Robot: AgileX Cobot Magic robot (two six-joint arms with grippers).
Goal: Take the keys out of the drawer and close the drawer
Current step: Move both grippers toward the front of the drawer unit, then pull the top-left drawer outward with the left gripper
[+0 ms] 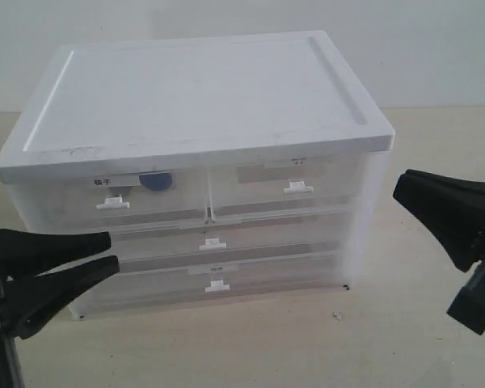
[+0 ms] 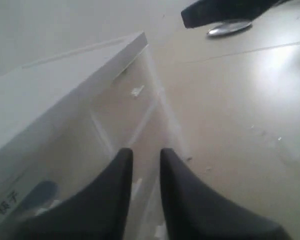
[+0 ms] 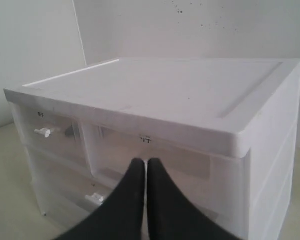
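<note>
The drawer [image 1: 73, 206] is the upper left one of a white cabinet, pushed in, with a white tab handle [image 1: 113, 204] and a white label with small black writing [image 1: 103, 182]. Of the keys, only the round blue fob [image 1: 155, 181] shows through its translucent front; the rest is hidden. The fob [image 2: 40, 192] and label [image 2: 7, 200] also appear in the left wrist view. My left gripper [image 1: 113, 249] [image 2: 146, 152] hovers open and empty at the cabinet's lower left front. My right gripper [image 1: 398, 190] [image 3: 146, 162] is shut on nothing, off the cabinet's right side.
The cabinet's flat white top [image 1: 202, 89] overhangs the drawers. Beside the labelled drawer is the other half-width drawer [image 1: 295, 187], and two full-width drawers [image 1: 214, 242] [image 1: 218, 284] lie below. The cabinet stands on a beige table [image 1: 307, 347] before a pale wall.
</note>
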